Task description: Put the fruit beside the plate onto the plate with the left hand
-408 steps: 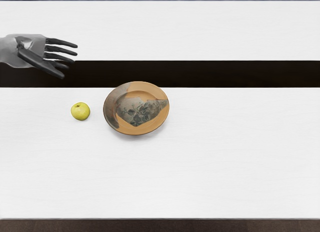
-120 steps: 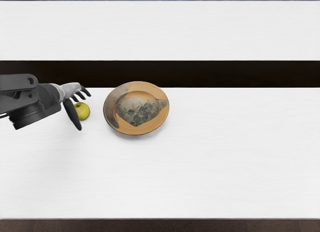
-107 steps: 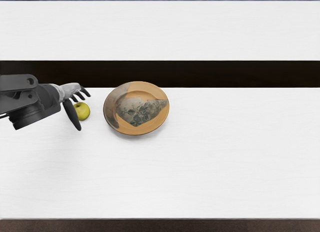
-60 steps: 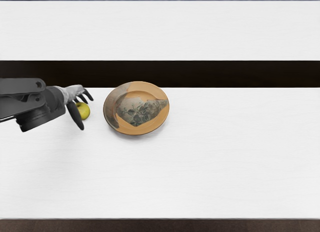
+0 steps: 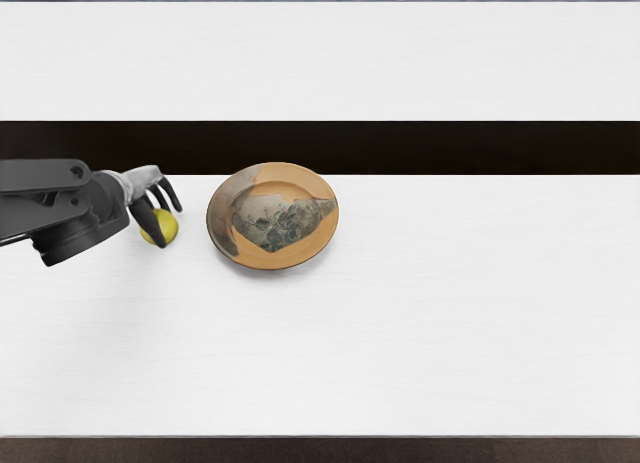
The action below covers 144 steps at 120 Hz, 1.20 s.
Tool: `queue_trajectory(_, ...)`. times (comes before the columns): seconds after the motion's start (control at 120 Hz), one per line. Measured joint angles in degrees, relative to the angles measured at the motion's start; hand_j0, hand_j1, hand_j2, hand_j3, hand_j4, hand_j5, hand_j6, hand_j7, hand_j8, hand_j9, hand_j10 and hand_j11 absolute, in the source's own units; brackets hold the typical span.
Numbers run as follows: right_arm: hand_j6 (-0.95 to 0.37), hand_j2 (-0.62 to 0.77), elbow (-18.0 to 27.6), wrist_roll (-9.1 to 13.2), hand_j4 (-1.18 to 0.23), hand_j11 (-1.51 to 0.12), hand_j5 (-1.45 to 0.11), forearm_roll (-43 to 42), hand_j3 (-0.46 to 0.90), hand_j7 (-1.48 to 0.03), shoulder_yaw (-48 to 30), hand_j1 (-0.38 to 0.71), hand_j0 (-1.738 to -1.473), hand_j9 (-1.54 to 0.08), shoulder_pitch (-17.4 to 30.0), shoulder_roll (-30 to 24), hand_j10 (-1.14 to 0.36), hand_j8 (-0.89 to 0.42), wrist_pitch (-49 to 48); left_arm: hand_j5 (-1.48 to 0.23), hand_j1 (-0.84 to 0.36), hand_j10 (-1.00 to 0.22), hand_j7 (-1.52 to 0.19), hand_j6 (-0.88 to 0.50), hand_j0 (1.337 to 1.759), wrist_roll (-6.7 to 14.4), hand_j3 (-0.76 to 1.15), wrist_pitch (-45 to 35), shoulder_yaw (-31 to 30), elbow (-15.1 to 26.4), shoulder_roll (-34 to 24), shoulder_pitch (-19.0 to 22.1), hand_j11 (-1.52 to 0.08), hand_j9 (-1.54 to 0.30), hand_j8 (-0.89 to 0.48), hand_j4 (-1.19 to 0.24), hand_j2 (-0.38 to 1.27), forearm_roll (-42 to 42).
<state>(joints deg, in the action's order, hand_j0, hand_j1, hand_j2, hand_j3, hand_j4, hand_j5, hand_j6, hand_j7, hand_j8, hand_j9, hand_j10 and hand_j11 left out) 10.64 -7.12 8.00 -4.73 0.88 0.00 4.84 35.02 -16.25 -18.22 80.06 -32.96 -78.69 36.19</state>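
Five fingers curl in now: my left hand, spread a moment ago, clamps around the fruit at mid-left, still on the table just left of the plate. Grip looks made; lifting comes next.

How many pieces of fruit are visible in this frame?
1. A yellow-green apple lies on the table just left of the plate, partly covered by the left hand, whose fingers curl around it. No other fruit shows.

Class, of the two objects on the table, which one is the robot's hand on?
The yellow-green apple: the left hand curls around it. The orange-brown plate lies apart to its right, untouched.
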Motion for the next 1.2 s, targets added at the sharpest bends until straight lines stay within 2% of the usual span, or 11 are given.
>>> queue_trajectory(0.108,-0.04,-0.01,0.0,0.0,-0.04,-0.05,-0.05,0.0,0.00,-0.05,0.0,-0.31,-1.658,-0.05,0.0,0.0,-0.03,-0.04,0.0,-0.86,-0.25,-0.67,-0.87,-0.51,1.655,0.0,0.00,-0.2,-0.2,-0.2,0.1,0.0,-0.87,-0.87,-0.48,-0.66,0.35,0.1)
queue_trajectory(0.275,-0.04,-0.01,0.0,0.0,-0.04,-0.05,-0.05,0.0,0.00,-0.05,0.0,-0.31,-1.658,-0.05,0.0,0.0,-0.03,-0.04,0.0,-0.86,-0.20,-0.70,-0.89,-0.56,1.653,0.0,0.00,-0.4,-0.4,-0.8,1.0,0.5,-0.91,-0.91,-0.54,-0.70,0.31,0.4)
queue_trajectory(0.308,-0.04,-0.01,0.0,0.0,-0.03,-0.05,-0.05,0.0,0.00,-0.05,0.0,-0.31,-1.658,-0.05,0.0,0.0,-0.03,-0.03,0.0,-0.87,-0.24,-0.69,-0.91,-0.56,1.651,0.0,0.00,-0.4,-0.4,-1.2,1.4,0.6,-0.94,-0.93,-0.52,-0.72,0.41,0.6)
queue_trajectory(0.35,-0.04,-0.01,0.0,0.0,-0.03,-0.05,-0.05,0.0,0.00,-0.05,0.0,-0.31,-1.658,-0.05,0.0,0.0,-0.03,-0.03,0.0,-0.90,-0.25,-0.66,-0.93,-0.51,1.649,0.0,0.00,-0.4,-0.5,-1.5,1.6,0.6,-0.95,-0.95,-0.47,-0.72,0.36,0.4)
queue_trajectory(0.475,-0.04,-0.01,0.0,0.0,-0.03,-0.05,-0.05,0.0,0.00,-0.05,0.0,-0.31,-1.658,-0.05,-0.1,0.0,-0.03,-0.03,0.0,-0.98,-0.40,-0.59,-0.99,-0.40,1.647,0.0,0.00,0.0,-0.5,-1.8,1.3,0.5,-0.99,-0.98,-0.38,-0.71,0.69,0.1)
queue_trajectory(0.533,-0.04,-0.01,0.1,0.0,-0.03,-0.05,-0.05,0.0,0.00,-0.05,0.0,-0.31,-1.658,-0.05,-0.1,0.0,-0.03,-0.03,0.0,-0.99,-0.36,-0.60,-0.99,-0.41,1.649,0.0,0.00,0.3,-0.6,-1.6,0.8,-0.1,-0.99,-0.98,-0.40,-0.71,0.56,-0.2)
queue_trajectory(0.8,-0.04,-0.01,0.2,0.0,-0.04,-0.05,-0.05,0.0,0.00,-0.05,0.0,-0.31,-1.658,-0.05,-0.2,0.0,-0.03,-0.04,0.0,-1.02,-0.32,-0.61,-0.98,-0.42,1.653,0.0,0.00,3.7,-0.8,2.5,-4.7,-8.9,-0.98,-0.98,-0.42,-0.70,0.42,-4.9)
queue_trajectory(0.908,-0.04,-0.01,0.2,0.0,-0.04,-0.05,-0.05,0.0,0.00,-0.05,0.0,-0.31,-1.658,-0.05,-0.2,0.0,-0.03,-0.04,0.0,-1.02,-0.34,-0.61,-0.98,-0.41,1.654,0.0,0.00,5.8,-0.9,4.3,-4.9,-12.6,-0.97,-0.98,-0.40,-0.70,0.53,-7.8)
queue_trajectory(1.0,-0.04,-0.01,0.3,0.0,-0.04,-0.05,-0.05,0.0,0.00,-0.05,0.0,-0.31,-1.658,-0.05,-0.2,0.0,-0.03,-0.04,0.0,-1.02,-0.35,-0.60,-0.98,-0.42,1.655,0.0,0.00,7.4,-0.8,5.6,-4.7,-16.0,-0.97,-0.98,-0.41,-0.70,0.52,-10.9)
queue_trajectory(1.133,-0.04,-0.01,0.2,0.0,-0.04,-0.05,-0.05,0.0,0.00,-0.05,0.0,-0.31,-1.658,-0.05,-0.2,0.0,-0.03,-0.04,0.0,-1.02,-0.33,-0.61,-0.97,-0.43,1.655,0.0,0.00,8.9,-0.7,7.2,-3.3,-18.5,-0.97,-0.97,-0.42,-0.70,0.51,-14.8)
queue_trajectory(1.2,-0.04,-0.01,0.2,0.0,-0.04,-0.05,-0.05,0.0,0.00,-0.05,0.0,-0.31,-1.658,-0.05,-0.2,0.0,-0.03,-0.04,0.0,-1.03,-0.34,-0.62,-0.97,-0.43,1.656,0.0,0.00,9.3,-0.6,7.7,-1.8,-19.3,-0.97,-0.97,-0.43,-0.69,0.57,-16.4)
